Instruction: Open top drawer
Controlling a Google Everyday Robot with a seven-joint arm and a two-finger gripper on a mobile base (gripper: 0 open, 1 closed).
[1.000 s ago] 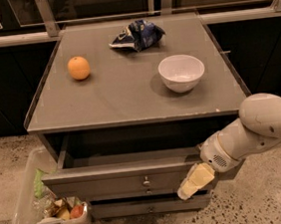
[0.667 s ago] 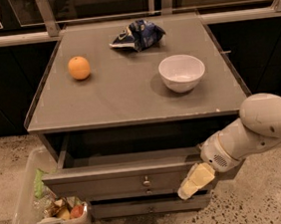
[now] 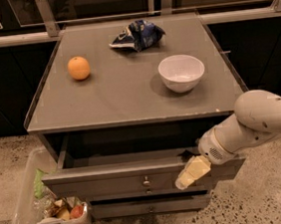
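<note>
The top drawer (image 3: 112,179) is pulled out from under the grey cabinet top, with a small round metal knob (image 3: 146,182) at the centre of its front and a dark interior behind. My gripper (image 3: 192,172) is at the right part of the drawer front, its cream fingers (image 3: 195,169) lying against the upper edge, to the right of the knob. My white arm (image 3: 261,121) comes in from the right. A lower drawer front (image 3: 149,206) with its own knob sits closed beneath.
On the cabinet top (image 3: 114,97) sit an orange (image 3: 79,68), a white bowl (image 3: 181,72) and a blue crumpled chip bag (image 3: 136,35). A clear plastic bin (image 3: 26,216) with food items stands on the floor at the left. A railing (image 3: 45,14) runs behind.
</note>
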